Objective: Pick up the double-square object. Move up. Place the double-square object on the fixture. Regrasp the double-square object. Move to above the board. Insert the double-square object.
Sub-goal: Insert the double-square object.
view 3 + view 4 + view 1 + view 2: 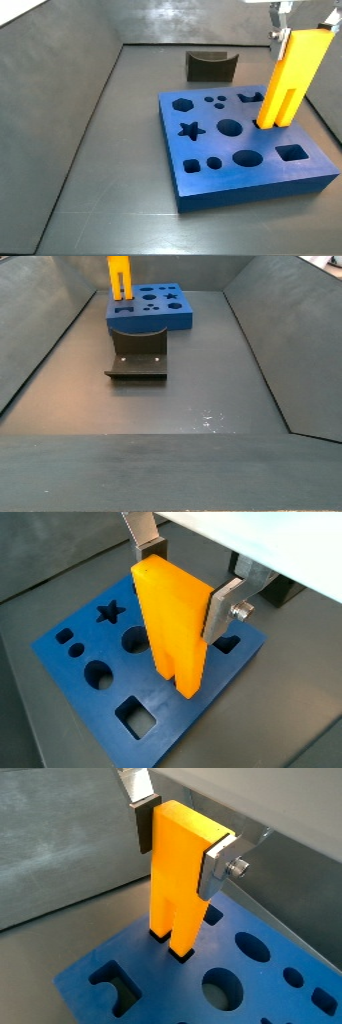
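Yellow-orange and long, the double-square object looks like two square bars joined side by side with a groove between them. It stands straight up on end over the big thick blue square board, and its bottom end is right at the board's top face, near one edge of the board. In a wrist view the two bars at its bottom end seem to sit at a dark cut-out, but I cannot tell how deep they go in.

The gripper is up high, above the board. Its flat silver fingers with dark pads press on two opposite sides of the block's top part, so the jaws are clamped onto the double-square object. Both wrist views show this grip.

The board lies flat on the dark grey floor. It has many shaped holes, such as a star, round holes and a square hole.

The small dark grey-brown fixture with a curved notch in its top stands on the floor, well apart from the block and a little way from the board. In a side view it sits nearer the camera than the board, and the block rises at the board's far left part.
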